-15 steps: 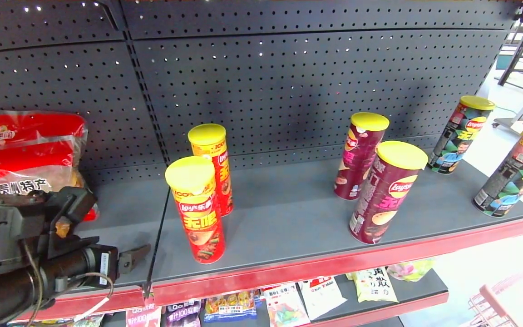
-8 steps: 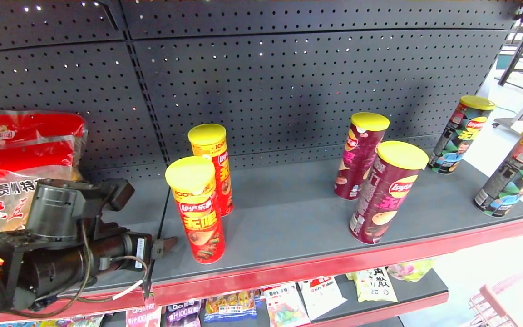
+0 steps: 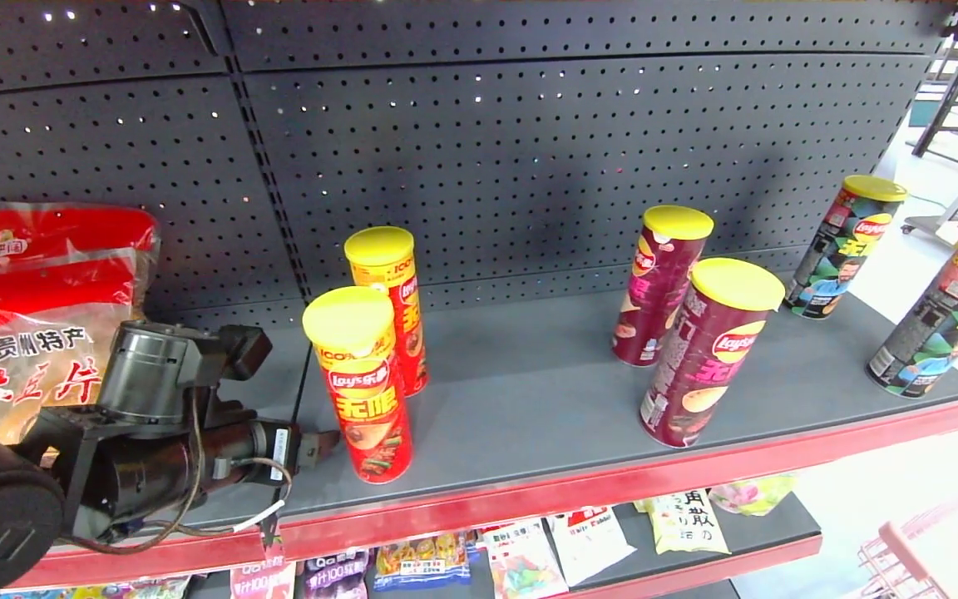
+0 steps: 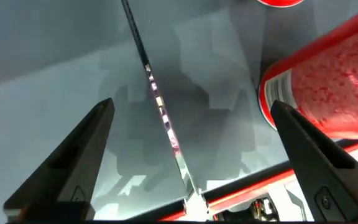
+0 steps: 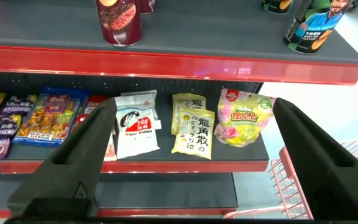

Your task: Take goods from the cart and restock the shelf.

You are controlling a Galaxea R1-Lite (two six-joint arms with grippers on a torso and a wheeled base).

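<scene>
— Shelf (image 3: pixel 529 399) first, or cart (image 3: pixel 903 556)?

— Shelf: dark deck, red front lip. Cart low at the robot's right, well apart.

— And the front red can (image 3: pixel 367 391)?

— Stands upright near the lip, just beside one finger (image 4: pixel 303 149) of the left pincer (image 4: pixel 191 107), spread wide, holding nothing. Likewise the right pincer (image 5: pixel 194 106): wide, empty, back from the shelf.

— Best move?

— Probably keep moving the left arm right, toward that can; looks tall, narrow, easily tipped.

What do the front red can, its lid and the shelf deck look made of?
The front red can: likely paperboard tube with glossy printed wrap, sheen on its side; yellow lid: probably plastic, smooth, matte; shelf deck: looks like painted sheet metal, dull grey, panel seam visible.
</scene>
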